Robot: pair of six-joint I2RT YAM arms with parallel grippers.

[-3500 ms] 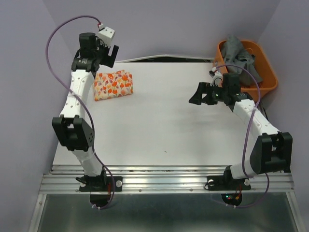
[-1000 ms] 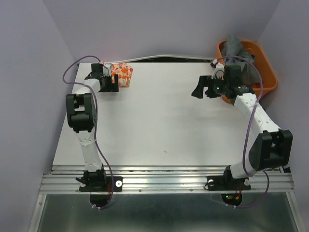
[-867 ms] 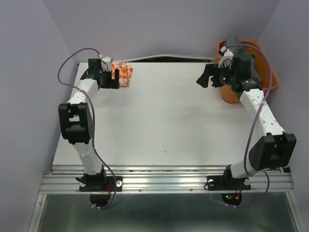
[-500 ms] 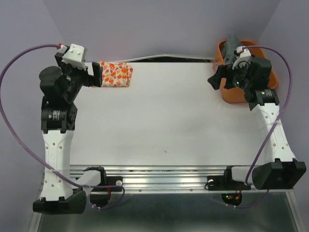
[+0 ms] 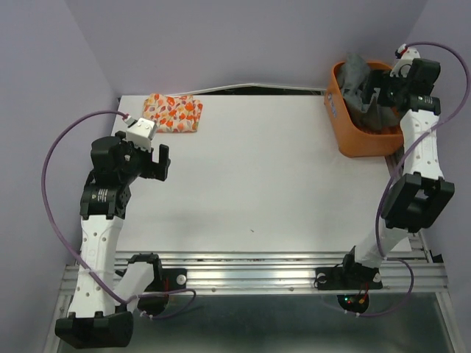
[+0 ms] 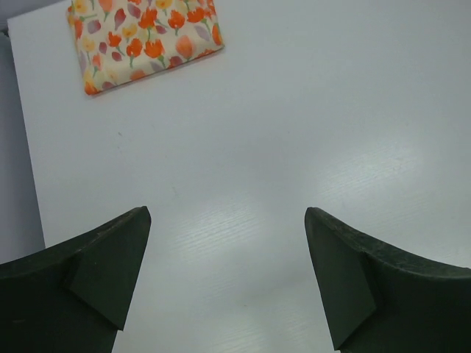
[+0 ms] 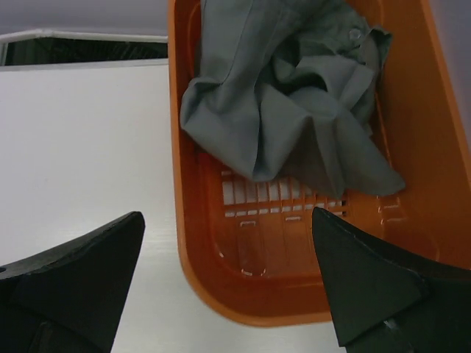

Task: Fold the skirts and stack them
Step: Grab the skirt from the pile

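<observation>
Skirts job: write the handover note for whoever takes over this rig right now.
Left gripper: open, empty, above bare table, short of the printed skirt.
Right gripper: open, empty, above the orange basket, holding nothing.
Printed skirt: folded into a neat rectangle at the far left corner of the table.
Grey skirt: crumpled inside the basket at the table's far right corner.
Done: the printed skirt is folded.
Left: lift the grey skirt out, fold it on the table, then stack the two skirts.
</observation>
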